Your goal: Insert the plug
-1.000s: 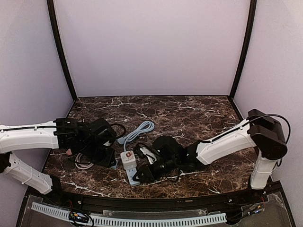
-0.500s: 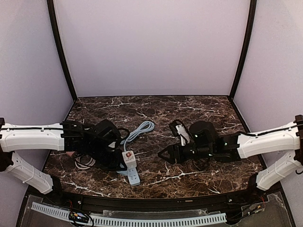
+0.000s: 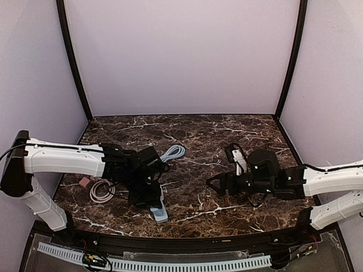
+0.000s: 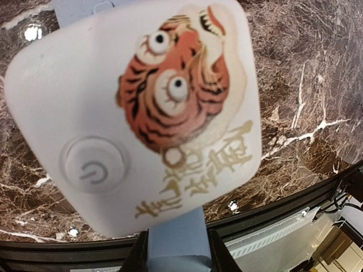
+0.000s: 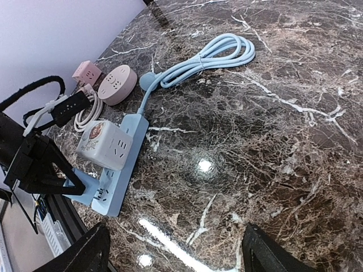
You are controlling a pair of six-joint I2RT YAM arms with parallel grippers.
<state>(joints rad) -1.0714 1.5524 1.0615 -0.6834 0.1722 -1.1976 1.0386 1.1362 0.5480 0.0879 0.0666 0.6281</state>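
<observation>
The plug, a white cube adapter with a tiger sticker [image 5: 105,144], stands upright on the light blue power strip [image 5: 122,170]; its prongs are hidden. It fills the left wrist view [image 4: 136,113]. My left gripper [image 4: 176,249] is shut on a separate light blue block, just in front of the cube. In the top view the left gripper [image 3: 148,198] covers the cube, and only the strip's near end [image 3: 160,214] shows. My right gripper [image 3: 212,184] hangs open to the right of the strip, apart from it, with nothing between its fingers [image 5: 79,255].
The strip's blue cable [image 5: 210,54] loops toward the back. A pink cube [image 5: 86,72], a round pink socket [image 5: 117,84] and a coiled cord [image 3: 101,191] lie left of the strip. The table's front edge [image 3: 187,235] runs close to the strip's end.
My right gripper opened wider and drew back to the right. My left arm shifted right over the cube and strip, still shut.
</observation>
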